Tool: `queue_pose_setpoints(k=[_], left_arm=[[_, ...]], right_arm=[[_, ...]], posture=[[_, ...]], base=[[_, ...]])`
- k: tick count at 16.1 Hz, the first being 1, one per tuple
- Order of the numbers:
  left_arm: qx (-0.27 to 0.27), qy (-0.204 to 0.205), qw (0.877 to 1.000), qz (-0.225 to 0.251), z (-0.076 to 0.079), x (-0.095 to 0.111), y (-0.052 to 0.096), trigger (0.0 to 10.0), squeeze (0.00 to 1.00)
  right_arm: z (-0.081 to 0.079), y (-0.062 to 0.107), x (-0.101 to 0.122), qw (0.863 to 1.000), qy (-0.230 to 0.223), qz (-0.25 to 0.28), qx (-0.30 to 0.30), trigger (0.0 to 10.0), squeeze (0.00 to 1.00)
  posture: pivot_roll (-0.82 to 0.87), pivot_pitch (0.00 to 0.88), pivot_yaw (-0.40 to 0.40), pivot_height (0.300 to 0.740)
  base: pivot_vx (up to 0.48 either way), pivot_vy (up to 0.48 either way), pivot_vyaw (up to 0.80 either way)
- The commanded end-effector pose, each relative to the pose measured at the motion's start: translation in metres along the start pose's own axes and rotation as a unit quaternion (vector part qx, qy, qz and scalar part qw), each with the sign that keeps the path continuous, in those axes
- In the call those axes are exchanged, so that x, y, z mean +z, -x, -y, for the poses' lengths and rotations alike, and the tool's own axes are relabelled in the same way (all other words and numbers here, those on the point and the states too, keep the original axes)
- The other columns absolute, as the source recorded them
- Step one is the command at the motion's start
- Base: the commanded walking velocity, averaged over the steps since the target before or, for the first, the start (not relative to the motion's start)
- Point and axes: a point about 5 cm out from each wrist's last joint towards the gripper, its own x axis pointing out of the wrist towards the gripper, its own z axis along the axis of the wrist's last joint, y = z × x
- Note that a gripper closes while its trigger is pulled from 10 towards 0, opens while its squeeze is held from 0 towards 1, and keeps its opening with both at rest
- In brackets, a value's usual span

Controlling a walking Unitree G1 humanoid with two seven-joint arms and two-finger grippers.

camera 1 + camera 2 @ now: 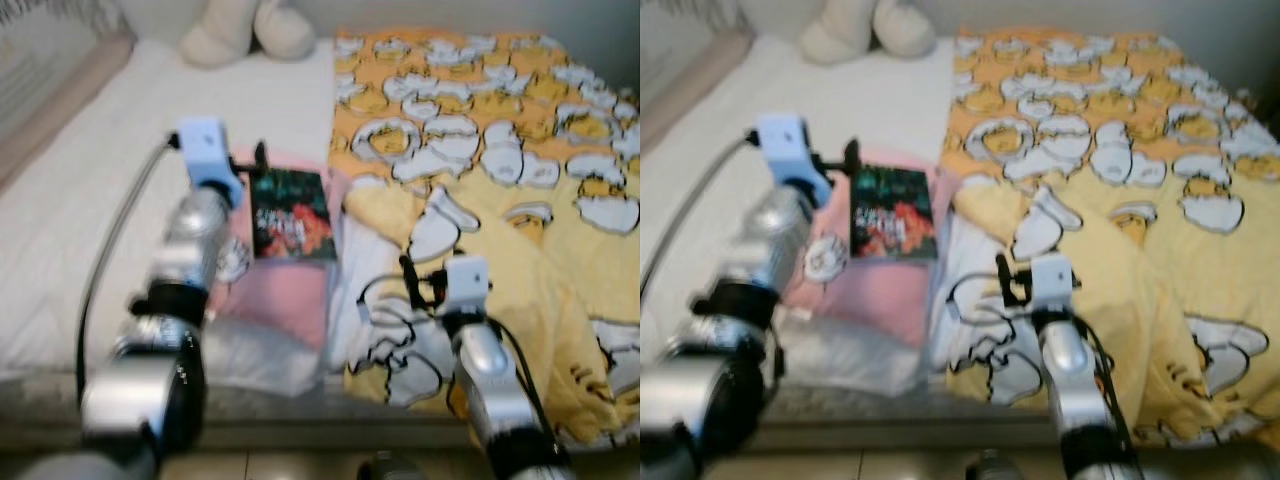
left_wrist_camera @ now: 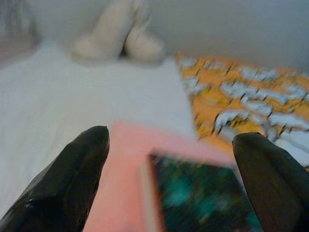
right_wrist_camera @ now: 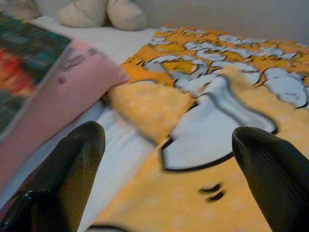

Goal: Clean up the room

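Covering the bed's right half, a yellow blanket (image 1: 500, 170) meets white sheet (image 1: 120, 150). Left gripper (image 2: 169, 174), fingers spread and empty, hovers over the book (image 1: 290, 213) on pink cloth (image 1: 275, 295); right gripper (image 3: 169, 179) gapes empty over blanket.

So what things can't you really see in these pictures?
- Book cover words: blurred in the left eye view, smeared in the left wrist view.
- Plush toy: top cut off by the picture edge.
- Pink pillow: partly covered by the book and left arm.
- Clear plastic bag: too blurry to tell its contents.
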Motion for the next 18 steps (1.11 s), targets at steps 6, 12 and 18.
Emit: queue_pose_setpoints(k=[6, 12, 18], left_arm=[[-0.063, 0.123, 0.985, -0.106, 0.021, -0.033, -0.004, 10.0, 0.0], [-0.084, 0.069, 0.99, -0.09, 0.031, -0.026, -0.009, 10.0, 0.0], [-0.094, 0.012, 0.991, -0.099, 0.046, -0.029, -0.011, 10.0, 0.0]], right_arm=[[-0.018, 0.026, -0.006, 0.999, 0.006, -0.001, 0.035, 10.0, 0.0], [-0.02, 0.052, -0.011, 0.999, 0.009, -0.017, 0.05, 10.0, 0.0], [-0.025, 0.068, -0.009, 0.999, 0.01, -0.024, 0.045, 10.0, 0.0]], posture=[[-0.25, 0.006, 0.062, 0.74], [-0.3, 0.032, 0.062, 0.74], [-0.33, 0.068, 0.082, 0.74]], base=[[0.0, 0.0, 0.0], [0.0, 0.0, 0.0], [0.0, 0.0, 0.0]])
